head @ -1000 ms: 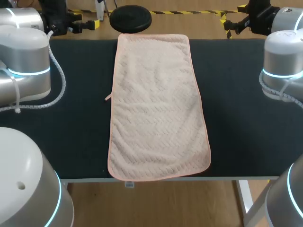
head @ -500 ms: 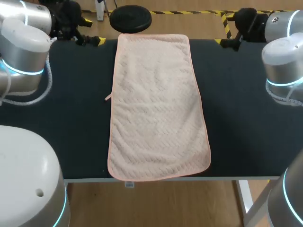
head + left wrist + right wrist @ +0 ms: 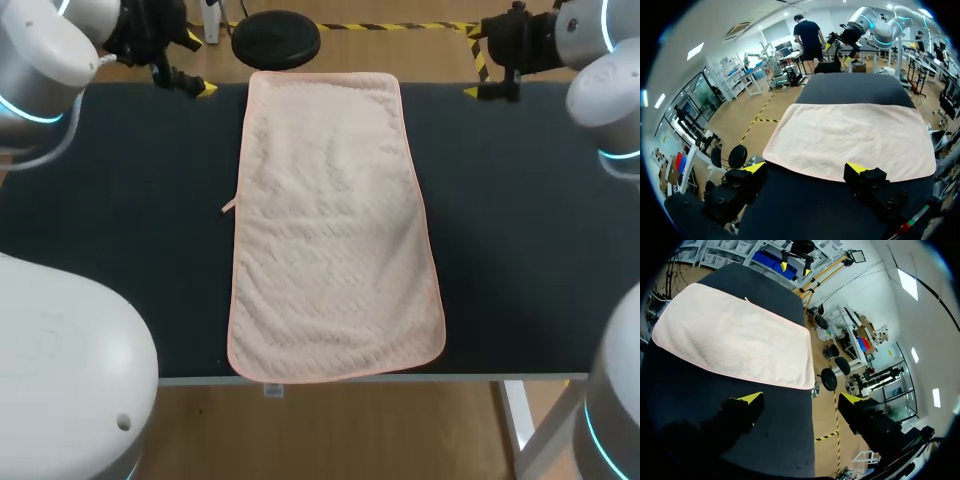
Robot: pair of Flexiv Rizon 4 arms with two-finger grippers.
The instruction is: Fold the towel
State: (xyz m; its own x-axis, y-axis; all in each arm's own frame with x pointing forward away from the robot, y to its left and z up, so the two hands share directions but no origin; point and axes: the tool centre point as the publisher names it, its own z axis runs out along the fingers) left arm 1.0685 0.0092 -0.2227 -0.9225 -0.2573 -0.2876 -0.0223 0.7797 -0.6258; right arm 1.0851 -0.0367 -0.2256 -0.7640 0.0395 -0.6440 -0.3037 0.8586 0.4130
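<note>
Towel (image 3: 335, 230): lies flat in a single layer down the middle of the worktop (image 3: 150, 250). Its long side runs from the far edge to the near edge, and the near end spreads a little wider than the far end.
Left gripper (image 3: 806, 169): fingers spread with nothing between them. It hangs over the worktop's far-left part, beside the towel's long side and clear of the cloth.
Right gripper (image 3: 800, 399): fingers also spread and empty. It is at the far edge on the towel's right, somewhat further from the cloth than the left one.
Step in hand: probably the approach to the two far corners, as no fold has been started.
Where to grip: take each far corner just inside the far hem (image 3: 322, 73), the same way in from each side, so the cloth lifts level.
How to close: come down with the fingers wide and one under the hem. Pinch only the towel, not the worktop surface.
How to carry: lift both corners together, keep them as far apart as they lie now, and bring them straight toward the near hem (image 3: 340, 374).
Where to land: set the far hem on the near hem, edge on edge.
Watch for: the wider near end means the sides will not match exactly. The small loop (image 3: 228, 207) on the left side could catch.
</note>
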